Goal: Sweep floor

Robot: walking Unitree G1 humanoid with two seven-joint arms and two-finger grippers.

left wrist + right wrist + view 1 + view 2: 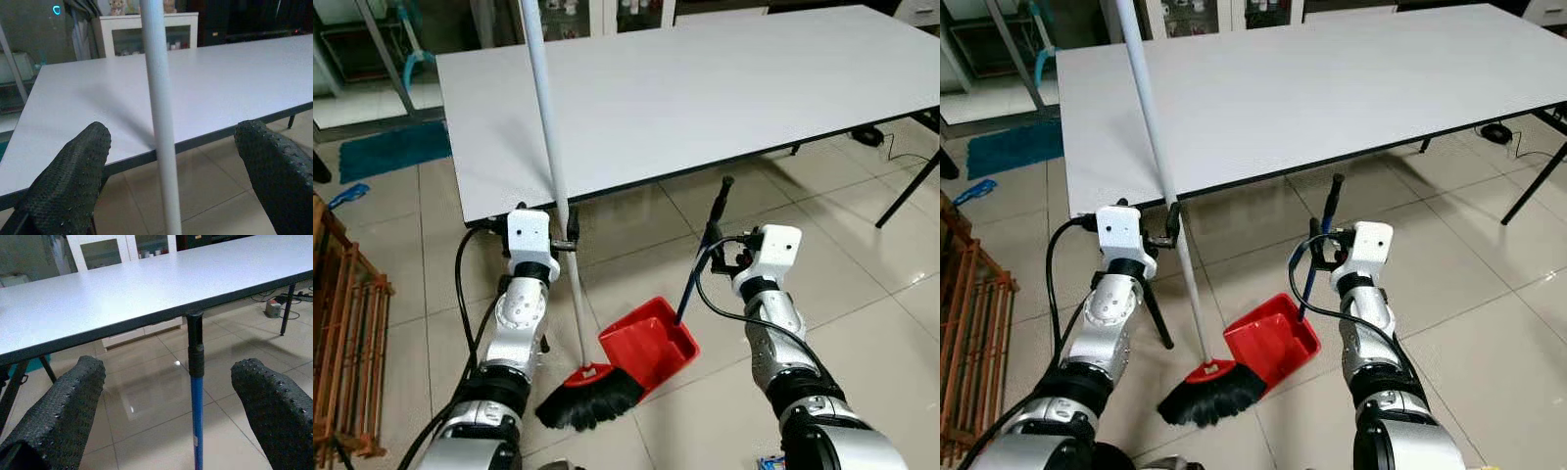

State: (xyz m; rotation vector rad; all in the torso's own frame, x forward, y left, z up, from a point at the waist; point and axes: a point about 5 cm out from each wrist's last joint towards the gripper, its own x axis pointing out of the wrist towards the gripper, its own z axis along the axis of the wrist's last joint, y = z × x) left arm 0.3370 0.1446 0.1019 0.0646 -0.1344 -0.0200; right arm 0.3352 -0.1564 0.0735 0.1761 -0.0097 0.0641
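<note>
Closest to me are my two silver forearms, reaching out over the tiled floor (862, 294). Between them, a little ahead, sits the broom head (587, 397), black bristles under a red cap, resting on the tiles. Its bristles touch the near corner of the red dustpan (651, 345), which lies flat on the floor with its open mouth facing the broom.

The white broom handle (548, 127) rises from the head and leans up past the near edge of the white table (705, 88). My left gripper (570, 235) is at that handle, just below the table edge. In the left wrist view the handle (159, 112) runs between the two black fingers (73, 181), and I see clear gaps on both sides, so the fingers are spread around the pole rather than pinching it.

The dustpan's blue handle (697, 269) stands up at a slant, ending in a black grip. My right gripper (717, 257) is at its upper part. The right wrist view shows the blue handle (196, 421) between the fingers (63, 416), also with space on either side, so that gripper is spread too.

Off to my left stand a wooden rack (347, 343) and, farther back, a blue mat (391, 149).
</note>
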